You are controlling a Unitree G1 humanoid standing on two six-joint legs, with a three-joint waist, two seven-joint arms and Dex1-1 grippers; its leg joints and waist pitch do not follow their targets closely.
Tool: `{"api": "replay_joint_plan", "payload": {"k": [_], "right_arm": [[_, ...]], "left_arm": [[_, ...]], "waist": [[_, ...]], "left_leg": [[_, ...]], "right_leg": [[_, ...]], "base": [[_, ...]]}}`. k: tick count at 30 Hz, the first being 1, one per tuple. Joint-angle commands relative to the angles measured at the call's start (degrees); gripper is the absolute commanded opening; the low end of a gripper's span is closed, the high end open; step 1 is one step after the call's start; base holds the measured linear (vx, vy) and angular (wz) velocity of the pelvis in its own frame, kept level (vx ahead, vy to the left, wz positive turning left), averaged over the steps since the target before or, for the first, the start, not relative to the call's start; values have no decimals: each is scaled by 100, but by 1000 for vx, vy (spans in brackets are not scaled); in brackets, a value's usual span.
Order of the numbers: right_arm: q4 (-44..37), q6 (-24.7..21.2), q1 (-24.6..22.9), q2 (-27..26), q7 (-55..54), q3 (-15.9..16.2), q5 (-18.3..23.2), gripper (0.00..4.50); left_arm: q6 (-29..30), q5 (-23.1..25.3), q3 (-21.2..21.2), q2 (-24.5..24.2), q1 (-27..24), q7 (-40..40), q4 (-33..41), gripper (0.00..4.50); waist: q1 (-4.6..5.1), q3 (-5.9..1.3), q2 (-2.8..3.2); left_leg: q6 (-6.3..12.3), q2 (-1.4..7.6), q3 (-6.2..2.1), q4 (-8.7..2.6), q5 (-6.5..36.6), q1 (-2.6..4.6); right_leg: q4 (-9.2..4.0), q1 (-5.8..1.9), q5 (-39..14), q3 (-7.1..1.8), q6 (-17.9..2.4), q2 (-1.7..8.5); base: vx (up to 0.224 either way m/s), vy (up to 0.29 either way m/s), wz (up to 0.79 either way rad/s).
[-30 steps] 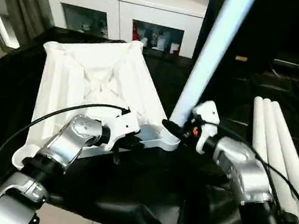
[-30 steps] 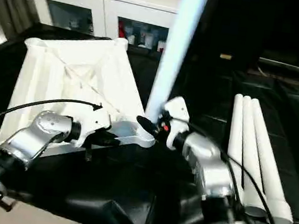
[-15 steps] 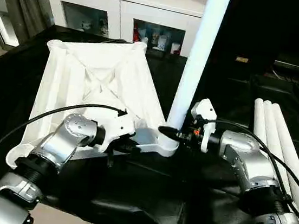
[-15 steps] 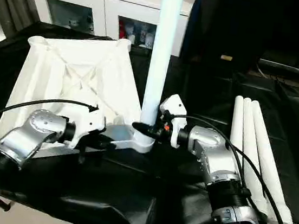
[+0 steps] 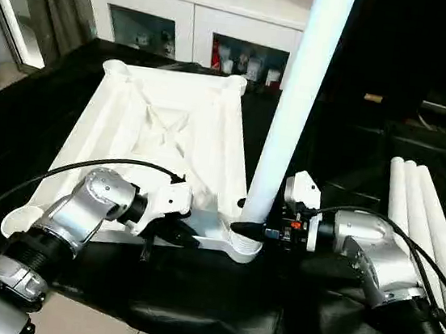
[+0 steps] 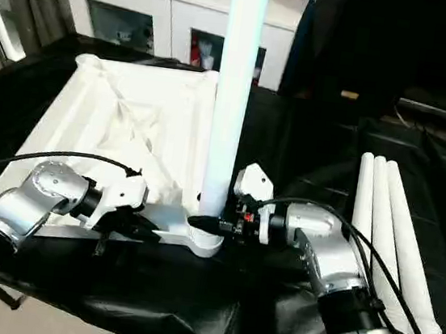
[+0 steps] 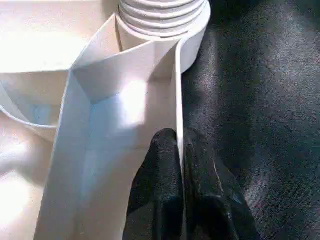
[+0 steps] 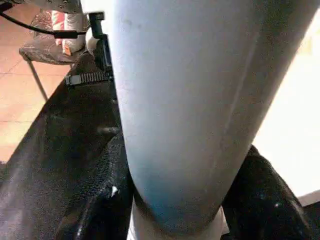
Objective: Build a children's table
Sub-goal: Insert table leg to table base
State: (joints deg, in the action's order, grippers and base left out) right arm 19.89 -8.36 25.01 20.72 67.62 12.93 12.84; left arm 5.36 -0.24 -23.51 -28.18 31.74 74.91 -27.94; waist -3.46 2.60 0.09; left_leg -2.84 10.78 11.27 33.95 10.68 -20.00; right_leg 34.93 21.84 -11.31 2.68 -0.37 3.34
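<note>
On the black-draped work surface (image 5: 213, 312) in front of the robot, the white tabletop (image 5: 161, 139) lay upside down, its ribbed underside facing up. Its far edge pointed toward the white cabinet (image 5: 201, 10) with glass doors at the back, and its near edge sat close to the front edge of the black cover, with tiled floor showing just past that edge at the lower left. One leg (image 5: 296, 103) stood upright in the near right corner socket (image 5: 244, 247), leaning slightly and running out of the top of the picture. The left gripper (image 7: 181, 150) was pinched tight on the thin rim wall of the tabletop just beside that socket, one black finger on each side of the wall. The right gripper (image 5: 257, 231) was clamped around the base of the standing leg, right above the socket, its fingers (image 8: 270, 200) wrapping either side of the tube.

Off to the right, well apart from the tabletop, three spare legs (image 5: 426, 233) lay side by side, touching one another, with the right arm and its cable partly in front of them. Counted up: one tabletop, four legs in all, one standing and three lying, and two round sockets visible at the far corners (image 5: 113, 66), with another at the near left corner (image 5: 17, 223).
</note>
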Motion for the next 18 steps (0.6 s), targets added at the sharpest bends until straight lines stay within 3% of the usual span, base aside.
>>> {"api": "replay_joint_plan", "payload": {"k": [1,6,10,12,13,14,15,16,17,18], "right_arm": [[526,-239,-288,53,-189,327,-478,188],[759,-119,-302,-81,-682,191,-551,188],[1379,-93,-92,-357,-1790,-130,-705,188],[1678,-164,22,-521,-2377,-342,-688,188],[1678,-164,22,-521,-2377,-342,-688,188],[1876,-204,101,-633,-2786,-487,-662,188],[2215,-228,250,-812,-3442,-694,-633,188],[2215,-228,250,-812,-3442,-694,-633,188],[2364,-229,317,-886,-3717,-773,-623,188],[2545,-223,411,-969,-3988,-825,-622,188]], "left_arm": [[-221,-85,-204,155,85,394,202,0],[-240,7,-110,232,161,153,-5,0],[-90,37,72,460,275,-366,-296,0],[19,87,202,638,387,-825,-550,0],[19,87,202,638,387,-825,-550,0],[122,134,290,772,489,-1177,-764,0],[314,222,421,1000,663,-1782,-1104,0],[314,222,421,1000,663,-1782,-1104,0],[397,260,474,1098,734,-2026,-1240,0],[530,285,557,1233,816,-2327,-1387,0]], "waist": [[28,-225,83],[46,-227,91],[114,-183,84],[220,-145,74],[220,-145,74],[299,-119,151],[334,-119,185],[381,-104,273],[420,-55,310],[369,-70,338]], "left_leg": [[-229,282,-207,-489,2442,126],[-241,283,-212,-502,2457,116],[-307,251,-256,-496,2799,145],[-320,209,-319,-459,3197,215],[-320,209,-319,-459,3197,215],[-310,226,-391,-506,3550,220],[-332,247,-429,-535,3750,230],[-389,288,-494,-615,4266,268],[-425,392,-534,-822,4890,186],[-455,481,-542,-986,5085,24]], "right_leg": [[-585,-72,-2635,-280,-1058,494],[-570,-65,-2446,-281,-1102,482],[-661,-7,-3342,-241,-816,504],[-802,32,-4131,-109,-469,502],[-802,32,-4131,-109,-469,502],[-870,-29,-4187,60,-322,505],[-876,-62,-4053,137,-306,499],[-877,-121,-3670,299,-309,444],[-695,-275,-3010,428,-365,355],[-313,-466,-2412,371,-471,356]], "base": [[0,0,0],[0,0,0],[-13,2,-2],[-60,11,-9],[-56,38,-18],[-56,38,-18],[-43,53,-20],[-44,52,-11],[-44,52,-11],[-88,37,-4]]}}
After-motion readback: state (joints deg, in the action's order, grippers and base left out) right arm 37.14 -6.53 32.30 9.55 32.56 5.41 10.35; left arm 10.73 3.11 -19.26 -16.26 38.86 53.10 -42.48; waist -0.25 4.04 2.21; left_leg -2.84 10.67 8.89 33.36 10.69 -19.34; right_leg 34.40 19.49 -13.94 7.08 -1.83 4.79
